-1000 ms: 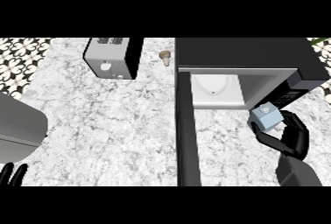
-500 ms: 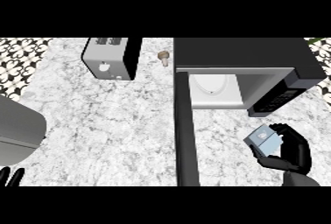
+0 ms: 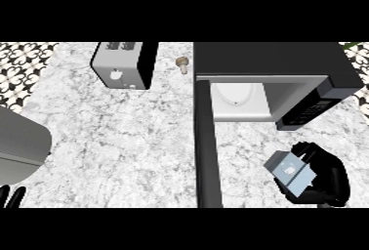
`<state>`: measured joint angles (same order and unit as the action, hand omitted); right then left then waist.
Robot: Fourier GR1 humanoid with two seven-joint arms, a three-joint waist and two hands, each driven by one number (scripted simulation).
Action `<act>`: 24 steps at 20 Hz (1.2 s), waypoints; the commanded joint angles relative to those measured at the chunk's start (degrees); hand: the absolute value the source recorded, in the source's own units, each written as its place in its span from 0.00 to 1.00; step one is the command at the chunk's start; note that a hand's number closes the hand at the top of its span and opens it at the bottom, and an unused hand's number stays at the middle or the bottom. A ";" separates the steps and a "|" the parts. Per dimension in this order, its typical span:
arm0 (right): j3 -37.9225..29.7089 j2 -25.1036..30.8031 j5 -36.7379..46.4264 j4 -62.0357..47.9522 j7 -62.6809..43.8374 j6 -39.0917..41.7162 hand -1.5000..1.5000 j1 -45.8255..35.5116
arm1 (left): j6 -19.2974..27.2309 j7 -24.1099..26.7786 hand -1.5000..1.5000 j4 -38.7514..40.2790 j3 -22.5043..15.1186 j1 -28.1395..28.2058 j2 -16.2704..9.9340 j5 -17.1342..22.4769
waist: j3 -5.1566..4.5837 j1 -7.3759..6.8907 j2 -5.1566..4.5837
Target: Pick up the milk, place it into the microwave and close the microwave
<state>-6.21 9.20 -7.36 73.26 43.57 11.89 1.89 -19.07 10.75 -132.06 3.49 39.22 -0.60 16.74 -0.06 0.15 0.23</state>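
Status entry, with the microwave [image 3: 274, 66] taken as landmark. Microwave: dark body at the far right of the marble bench [image 3: 122, 132]; its door [image 3: 205, 146] is swung fully open and is seen edge-on as a long dark bar running from the front left corner towards the near edge; the pale cavity [image 3: 241, 100] is exposed and holds a white turntable plate, with nothing else seen inside. Milk [image 3: 290, 169]: a small light-blue carton, held above the bench in front of the microwave opening, well short of the cavity. Right hand [image 3: 324, 178]: fingers curled round the carton from its right side. Left hand [image 3: 10, 195]: only fingertips are shown, at the lower left, far from the microwave; fingers straight, at rest. Other items, left of the microwave: a toaster [image 3: 122, 63] and a small shaker [image 3: 183, 63] beside the microwave's rear corner. Progress: pick-up is judged done; placing inside and closing the door are not yet done.
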 commanded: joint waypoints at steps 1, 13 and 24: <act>1.47 -0.36 1.38 8.51 -5.36 -2.79 1.00 1.47 | -3.19 2.37 0.00 0.94 2.64 1.64 -0.33 1.69 | 0.02 -0.39 -0.06; 0.82 -1.05 7.79 -0.68 -22.26 -12.78 1.00 -21.04 | -1.67 0.44 0.00 2.74 2.31 -2.10 0.52 0.28 | 0.07 -0.92 -0.29; -0.88 -1.68 11.97 -23.54 -16.36 -16.91 1.00 -37.15 | -2.17 -3.04 0.00 4.45 5.45 -6.99 -2.08 3.16 | 0.11 -2.27 -0.97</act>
<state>-7.74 7.59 2.31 60.56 30.28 -4.41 -25.46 -21.83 8.42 -129.69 8.96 35.47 -2.30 20.60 0.24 0.30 1.12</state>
